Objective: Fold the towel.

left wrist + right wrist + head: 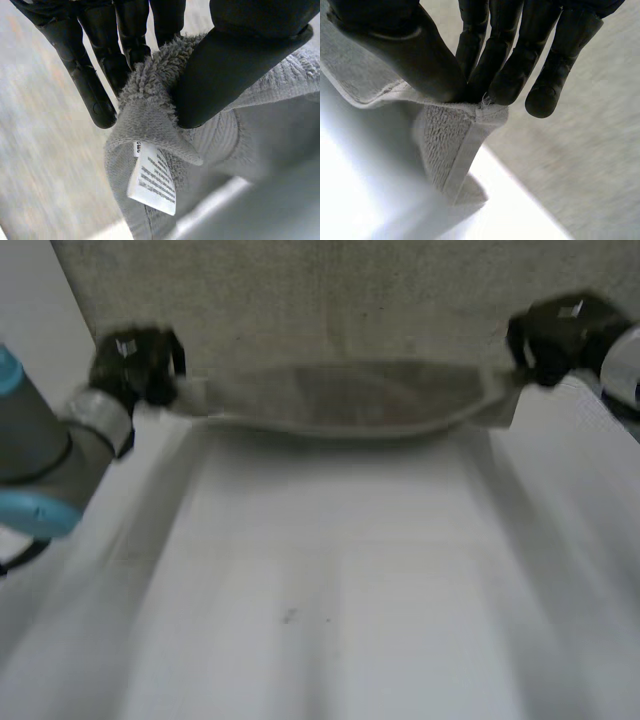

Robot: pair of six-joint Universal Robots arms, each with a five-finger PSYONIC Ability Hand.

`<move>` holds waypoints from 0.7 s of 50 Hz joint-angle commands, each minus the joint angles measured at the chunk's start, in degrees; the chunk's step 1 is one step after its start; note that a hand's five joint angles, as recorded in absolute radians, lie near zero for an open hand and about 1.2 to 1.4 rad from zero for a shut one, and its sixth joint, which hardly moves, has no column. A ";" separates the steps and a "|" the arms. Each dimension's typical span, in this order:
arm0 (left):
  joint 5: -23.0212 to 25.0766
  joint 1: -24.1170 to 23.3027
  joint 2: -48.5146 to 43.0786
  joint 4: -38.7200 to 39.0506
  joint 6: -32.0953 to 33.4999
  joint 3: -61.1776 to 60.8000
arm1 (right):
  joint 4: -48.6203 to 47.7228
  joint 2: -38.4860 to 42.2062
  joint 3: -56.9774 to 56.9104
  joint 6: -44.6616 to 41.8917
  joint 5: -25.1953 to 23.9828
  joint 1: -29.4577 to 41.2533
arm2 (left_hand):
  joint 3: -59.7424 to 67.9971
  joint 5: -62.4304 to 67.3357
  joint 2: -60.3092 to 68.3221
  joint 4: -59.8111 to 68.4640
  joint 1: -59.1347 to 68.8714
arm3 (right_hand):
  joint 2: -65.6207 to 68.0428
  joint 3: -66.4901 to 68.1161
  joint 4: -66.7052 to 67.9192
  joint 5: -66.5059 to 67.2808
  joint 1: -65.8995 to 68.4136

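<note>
White table (320,590), towel (350,400) held up, left hand (135,365) fingers (90,85) pinching one corner, right hand (560,335) another

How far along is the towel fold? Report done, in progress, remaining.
Done: both corners gripped, left hand pinching one by the label, right hand the other. In progress: that towel edge is raised off the table, stretched between them. Remaining: lay it over and flatten; no finished fold visible.

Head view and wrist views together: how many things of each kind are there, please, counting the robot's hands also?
grey towel: 1
black hands: 2, left hand and right hand
white label on the towel: 1
white table: 1
Total: 5
</note>
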 commanded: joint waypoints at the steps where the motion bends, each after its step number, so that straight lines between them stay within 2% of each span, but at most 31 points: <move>1: 7.65 1.03 0.19 1.09 0.90 -14.60 | -0.17 -3.51 17.73 -6.70 -1.79 -2.36 | 10.25 11.06 10.19 10.10 11.34 | 3.74 3.32 3.35 2.97 4.47; 5: 10.10 1.12 1.85 0.75 4.14 -20.21 | -0.08 -7.28 25.44 -8.54 -1.70 -4.90 | 10.25 11.06 10.19 10.10 11.34 | 3.74 3.32 3.35 2.97 4.47; 11: 10.20 1.47 4.94 0.48 9.87 -24.88 | 0.19 -11.34 30.39 -9.69 -2.05 -8.43 | 10.25 11.06 10.19 10.10 11.34 | 3.74 3.32 3.35 2.97 4.47; 16: 10.20 4.28 10.64 -0.22 14.87 -30.84 | 1.76 -17.03 35.13 -14.25 -2.40 -12.81 | 10.25 11.06 10.19 10.10 11.34 | 3.74 3.32 3.35 2.97 4.47; 25: 10.72 4.99 22.61 -5.32 15.32 -36.93 | 10.12 -25.49 39.00 -22.00 -3.19 -18.10 | 10.25 11.06 10.19 10.10 11.34 | 3.74 3.32 3.35 2.97 4.47; 28: 11.60 5.25 29.79 -9.70 15.32 -39.90 | 14.58 -29.08 39.79 -26.11 -6.26 -21.86 | 10.25 11.06 10.19 10.10 11.34 | 3.74 3.32 3.35 2.97 4.47; 35: 12.74 5.42 32.89 -11.04 15.41 -42.11 | 17.85 -30.06 39.97 -30.16 -10.65 -25.39 | 10.25 11.06 10.19 10.10 11.34 | 3.74 3.32 3.35 2.97 4.47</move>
